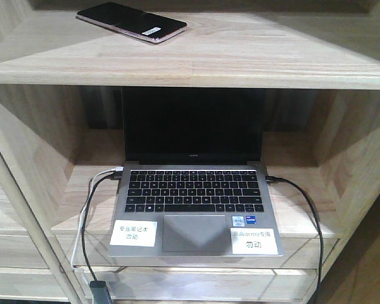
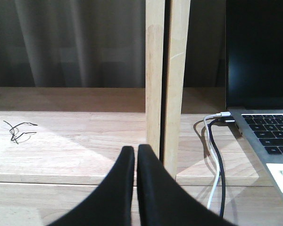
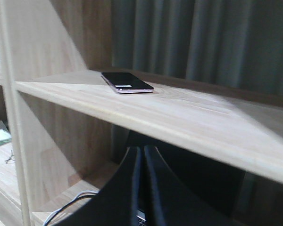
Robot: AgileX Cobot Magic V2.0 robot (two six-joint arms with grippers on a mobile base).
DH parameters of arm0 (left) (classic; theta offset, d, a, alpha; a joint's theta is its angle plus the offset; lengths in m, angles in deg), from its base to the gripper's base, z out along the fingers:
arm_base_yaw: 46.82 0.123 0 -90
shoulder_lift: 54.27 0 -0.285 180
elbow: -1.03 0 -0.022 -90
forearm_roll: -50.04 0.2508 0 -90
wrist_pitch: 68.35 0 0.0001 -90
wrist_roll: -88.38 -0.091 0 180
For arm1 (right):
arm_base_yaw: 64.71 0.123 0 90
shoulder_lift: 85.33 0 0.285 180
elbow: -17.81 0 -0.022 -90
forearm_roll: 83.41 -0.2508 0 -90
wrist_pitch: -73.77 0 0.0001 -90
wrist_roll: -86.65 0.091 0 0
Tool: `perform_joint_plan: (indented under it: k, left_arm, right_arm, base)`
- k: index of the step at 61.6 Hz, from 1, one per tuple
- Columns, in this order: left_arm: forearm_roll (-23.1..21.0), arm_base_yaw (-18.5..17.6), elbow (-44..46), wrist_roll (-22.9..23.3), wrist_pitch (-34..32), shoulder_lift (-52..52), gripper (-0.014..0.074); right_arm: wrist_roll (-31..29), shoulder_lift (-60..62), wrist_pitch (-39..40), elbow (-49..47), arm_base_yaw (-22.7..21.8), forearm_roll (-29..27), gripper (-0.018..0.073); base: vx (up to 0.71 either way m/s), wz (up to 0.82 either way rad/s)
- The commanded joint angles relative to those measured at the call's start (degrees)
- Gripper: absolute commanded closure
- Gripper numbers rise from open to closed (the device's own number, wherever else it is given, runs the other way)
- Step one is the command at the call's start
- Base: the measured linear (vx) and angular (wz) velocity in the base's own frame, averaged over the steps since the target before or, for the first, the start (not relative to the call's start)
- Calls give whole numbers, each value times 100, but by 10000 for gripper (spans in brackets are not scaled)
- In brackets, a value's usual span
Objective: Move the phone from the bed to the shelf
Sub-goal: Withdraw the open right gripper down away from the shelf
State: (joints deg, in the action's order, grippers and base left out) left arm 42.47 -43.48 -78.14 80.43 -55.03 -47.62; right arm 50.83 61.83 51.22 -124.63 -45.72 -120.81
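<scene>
The phone (image 1: 132, 21), black and glossy with a pinkish edge and a small white sticker, lies flat on the upper board of the light-wood shelf (image 1: 240, 54). In the right wrist view the phone (image 3: 126, 82) rests on that board, up and left of my right gripper (image 3: 142, 149), which is shut with nothing in it, just below the board's front edge. My left gripper (image 2: 135, 149) is shut and empty, hovering in front of an upright wooden post (image 2: 167, 75) of the shelf (image 2: 75, 136). The bed is out of view.
An open silver laptop (image 1: 196, 183) with a black screen sits on the lower board, with cables (image 1: 95, 215) plugged into both sides. The laptop's (image 2: 269, 122) cables (image 2: 216, 160) hang to the right of the left gripper. A small wire tangle (image 2: 18, 131) lies to the left.
</scene>
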Motion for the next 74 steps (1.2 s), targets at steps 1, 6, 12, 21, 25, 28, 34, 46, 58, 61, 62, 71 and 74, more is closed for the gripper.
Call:
perform_joint_plan:
  k: [1,6,12,21,25,28,34,46,58,61,62,71,74]
  left_arm:
    - [-36,-22,-14,22,-421,-31,596]
    - [-36,-22,-14,22,-421,-31,596]
    - [-36,-22,-14,22,-421,-31,596]
    - [-36,-22,-14,22,-421,-31,596]
    - [-36,-22,-14,22,-421,-31,596]
    - [-36,-22,-14,22,-421,-31,596]
    - [-36,-22,-14,22,-421,-31,596]
    - [-36,-22,-14,22,-421,-31,596]
    - [-36,-22,-14,22,-421,-31,596]
    - [-36,-22,-14,22,-421,-31,596]
    - [-36,-22,-14,22,-421,-31,596]
    - [-36,-22,-14,22,-421,-31,596]
    - [-36,-22,-14,22,-421,-31,596]
  right_arm:
    - [6,301,346,89,-10,-109,564]
    - [1,502,346,255,-10,-102,564]
    - [1,648,321,365,-10,-108,564]
    - [7,708,308,374,-10,-108,564]
    - [7,708,308,374,-10,-108,564]
    - [7,708,308,374,-10,-108,564]
    - [7,708,308,374,-10,-108,564]
    - [7,708,308,374,-10,-108,564]
    - [7,708,308,374,-10,-108,564]
    - [7,708,308,374,-10,-108,564]
    - [7,708,308,374,-10,-108,564]
    - [7,708,308,374,-10,-108,564]
    - [22,705,308,374,-10,-133,564]
  base:
    - [0,0]
    - [0,0]
    - [0,0]
    - [0,0]
    - [0,0]
    - [0,0]
    - [0,0]
    - [0,0]
    - [0,0]
    - [0,0]
    - [0,0]
    - [0,0]
    - [0,0]
